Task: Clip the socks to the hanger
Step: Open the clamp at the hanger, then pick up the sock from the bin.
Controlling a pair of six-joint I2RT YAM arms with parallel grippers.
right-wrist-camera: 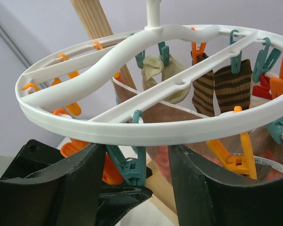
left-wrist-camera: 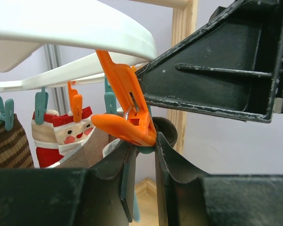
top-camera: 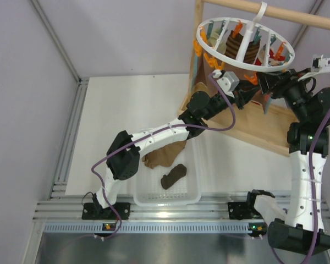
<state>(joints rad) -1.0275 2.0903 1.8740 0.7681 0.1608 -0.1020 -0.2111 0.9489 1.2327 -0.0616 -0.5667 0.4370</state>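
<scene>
The white ring hanger [top-camera: 206,47] hangs from a wooden rod, and both grippers are under its near rim. My left gripper [top-camera: 252,94] has its fingers nearly together, pinching the lower end of a teal peg [left-wrist-camera: 148,149] just beneath an orange peg [left-wrist-camera: 125,103]. My right gripper [right-wrist-camera: 137,148] stands open, its fingers wide on either side of that teal peg [right-wrist-camera: 139,167] without touching it. Striped brown socks [right-wrist-camera: 233,89] and a pale sock [right-wrist-camera: 172,80] hang clipped on the far rim. A dark brown sock [top-camera: 173,176] and a tan sock [top-camera: 164,155] lie in the basket.
The white basket [top-camera: 195,165] sits at the near edge between the arm bases. The wooden frame [top-camera: 275,129] and its rod [top-camera: 297,16] stand close behind the grippers. A Santa-print sock [left-wrist-camera: 61,134] and a reddish-brown cloth [right-wrist-camera: 179,117] hang within the ring.
</scene>
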